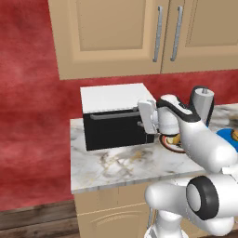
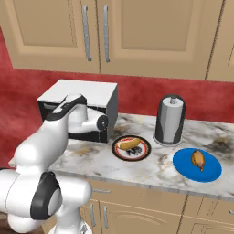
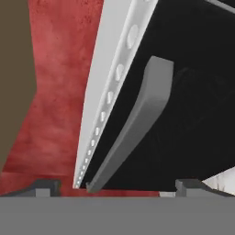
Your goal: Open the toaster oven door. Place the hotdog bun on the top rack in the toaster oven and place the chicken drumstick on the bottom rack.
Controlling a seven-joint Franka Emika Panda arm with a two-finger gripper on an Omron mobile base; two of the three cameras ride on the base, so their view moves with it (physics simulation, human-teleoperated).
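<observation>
White arm reaches level to toaster oven door (image 1: 114, 130) handle (image 3: 133, 124); pincer (image 3: 114, 186) apart, handle btwn tips. Bun (image 2: 128, 144) on dark plate (image 2: 119, 153), drumstick (image 2: 199, 158) on blue plate (image 2: 185, 167), worktop (image 1: 116, 165).

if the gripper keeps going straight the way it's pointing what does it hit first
Most likely the grey bar handle of the toaster oven door, which lies between the open gripper's fingertips in the hand view; depth is unclear.
</observation>
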